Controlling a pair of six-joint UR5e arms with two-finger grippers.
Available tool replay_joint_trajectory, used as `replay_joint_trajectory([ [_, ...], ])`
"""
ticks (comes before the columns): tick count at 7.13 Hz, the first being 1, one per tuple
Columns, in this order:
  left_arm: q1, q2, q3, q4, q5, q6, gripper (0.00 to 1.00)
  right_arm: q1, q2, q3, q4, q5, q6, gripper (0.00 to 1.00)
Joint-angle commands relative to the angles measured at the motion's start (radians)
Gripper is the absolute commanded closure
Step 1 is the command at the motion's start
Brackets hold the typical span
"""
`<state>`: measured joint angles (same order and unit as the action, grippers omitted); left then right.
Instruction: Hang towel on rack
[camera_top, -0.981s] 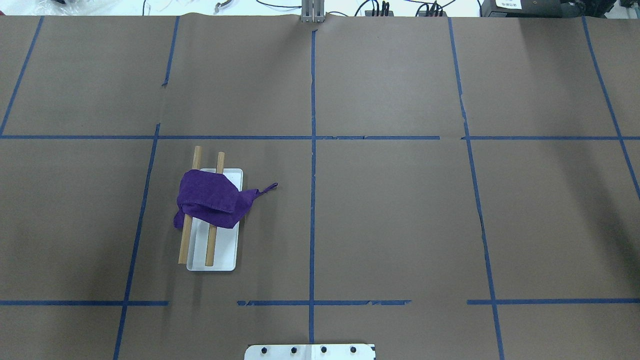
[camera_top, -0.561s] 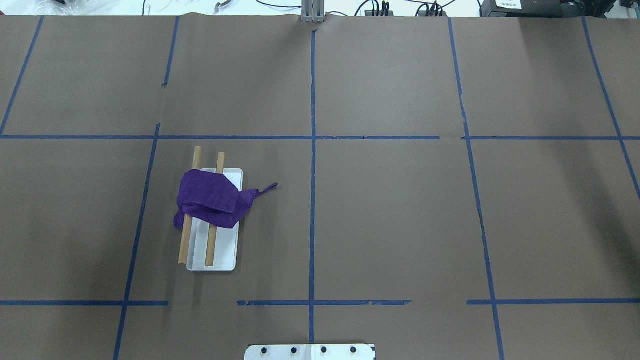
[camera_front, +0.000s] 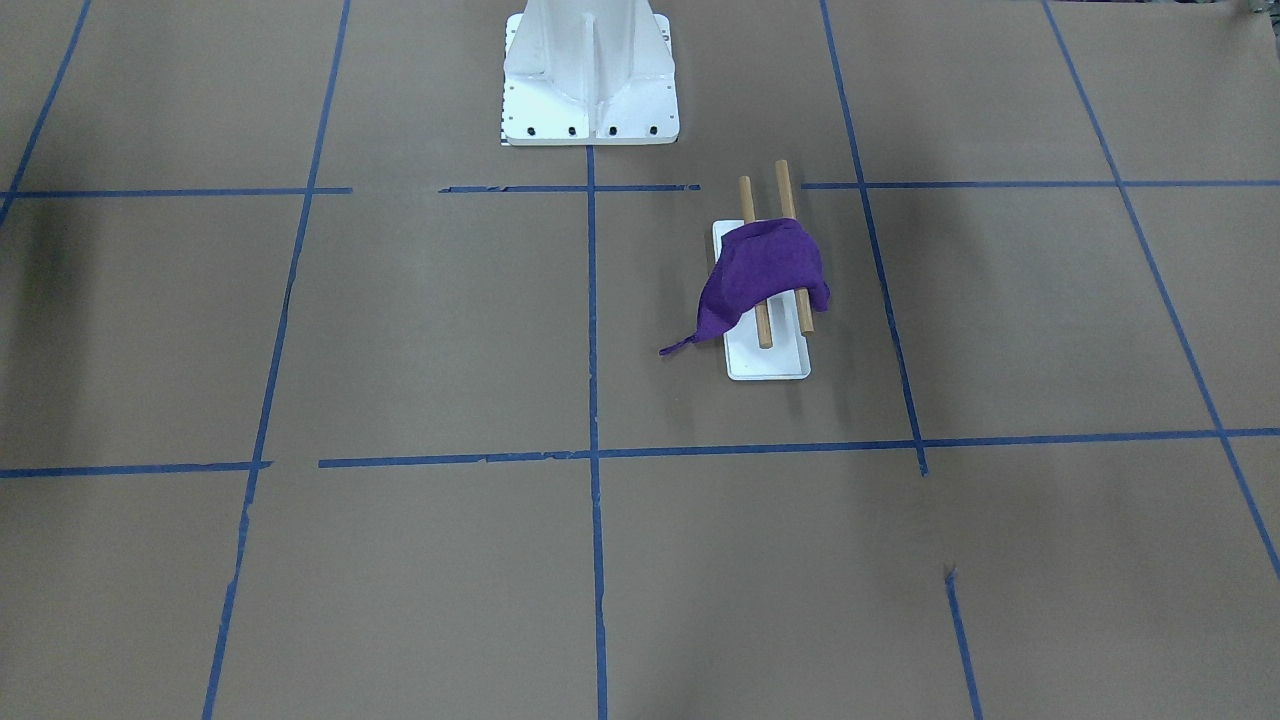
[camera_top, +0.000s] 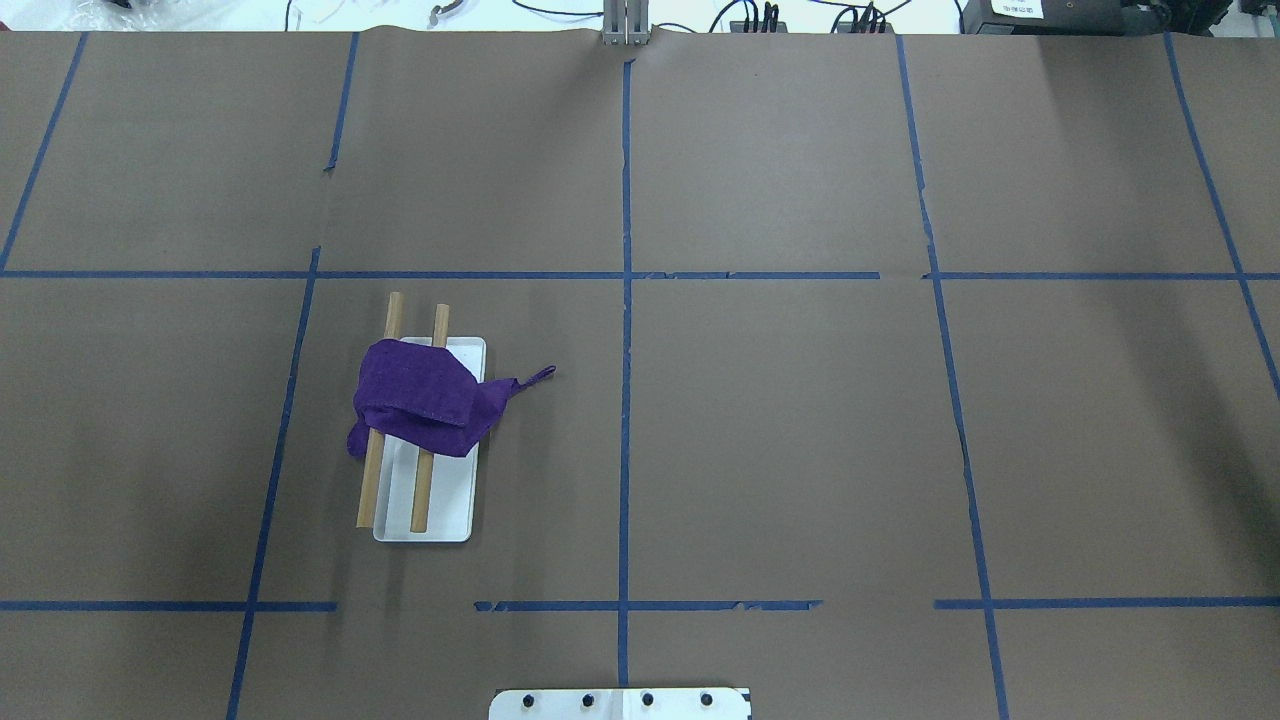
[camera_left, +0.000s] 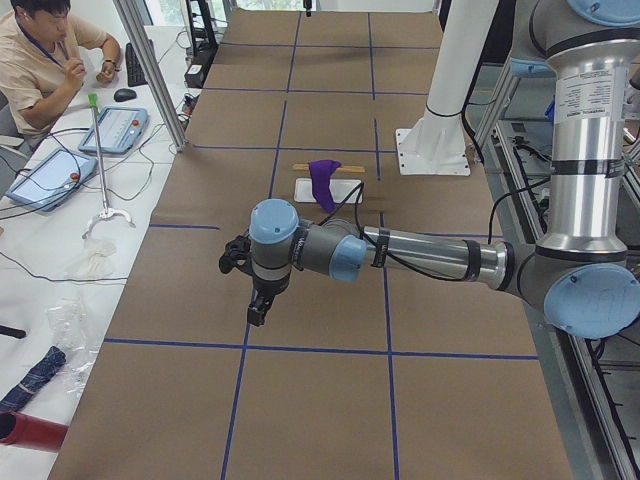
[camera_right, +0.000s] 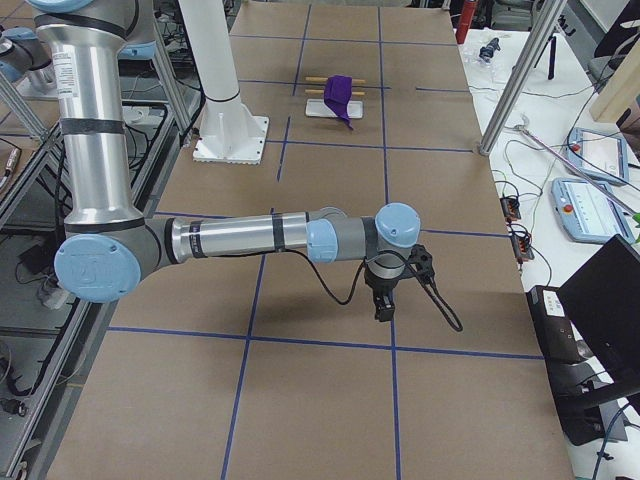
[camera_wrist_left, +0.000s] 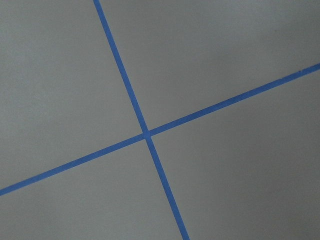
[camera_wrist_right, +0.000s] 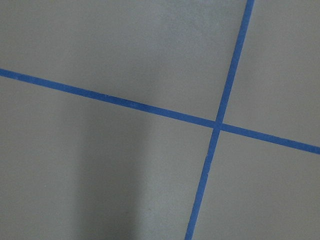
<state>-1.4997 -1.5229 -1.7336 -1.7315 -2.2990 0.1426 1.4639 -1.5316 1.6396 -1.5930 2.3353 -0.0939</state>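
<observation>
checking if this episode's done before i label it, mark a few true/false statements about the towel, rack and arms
1. The towel is draped across both rods of the rack. True.
2. A pincer grips the towel. False: the left pincer and right pincer hang over bare table, far from it.
3. The towel's corner tail sticks out past the rack's base. True.
4. The towel covers the rods end to end. False: both ends of each rod are bare.
5. The rack stands on the robot's right half. False: it is on the left half.
</observation>
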Motion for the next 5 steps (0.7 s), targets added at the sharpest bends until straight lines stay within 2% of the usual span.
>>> replay_joint_trajectory([
  [1, 0.001, 0.007, -0.006, 0.006, 0.000, 0.000, 0.00, 0.001, -0.028, 0.011, -0.001, 0.004, 0.006, 0.00],
  [5, 0.012, -0.003, -0.003, 0.001, 0.001, -0.002, 0.00, 0.000, -0.024, -0.009, -0.001, -0.005, 0.010, 0.00],
])
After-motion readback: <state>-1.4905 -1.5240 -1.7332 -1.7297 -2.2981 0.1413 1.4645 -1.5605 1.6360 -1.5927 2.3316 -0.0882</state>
